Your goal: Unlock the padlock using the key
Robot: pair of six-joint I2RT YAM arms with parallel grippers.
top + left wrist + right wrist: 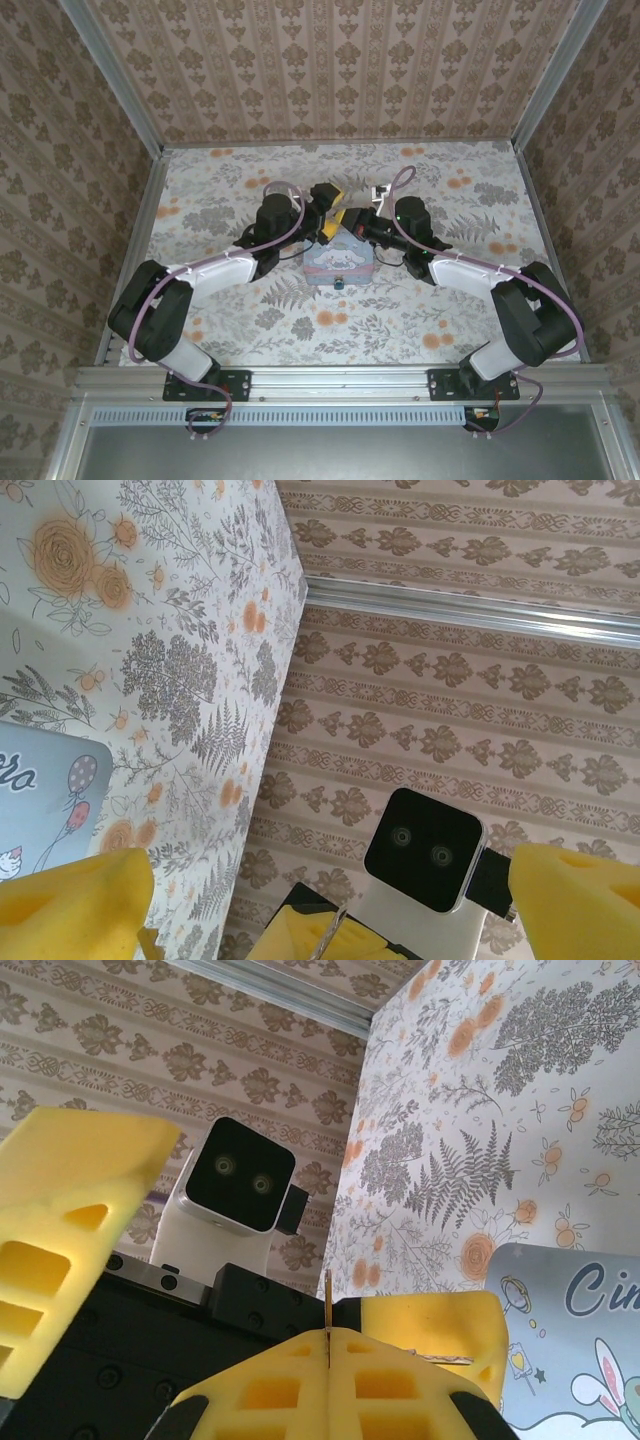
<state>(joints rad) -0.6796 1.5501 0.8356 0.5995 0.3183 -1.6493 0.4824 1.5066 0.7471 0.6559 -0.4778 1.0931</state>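
My right gripper (328,1335) is shut on the key (328,1295). The key's thin brownish-gold blade sticks up from the seam between the yellow pads. My left gripper (330,872) is open wide, one yellow finger (70,905) on each side of the right gripper's fingertips (310,938). The key (337,928) shows between them. In the top view both grippers, left (330,212) and right (348,220), meet just behind the pastel-blue tin (338,262). A tiny dark bluish piece, apparently the padlock (340,285), sits at the tin's near edge.
The tin (580,1340) lies on the flower-patterned table (450,300). Patterned walls with metal rails (110,80) close in the left, back and right sides. Each wrist camera faces the other arm's camera block (425,850).
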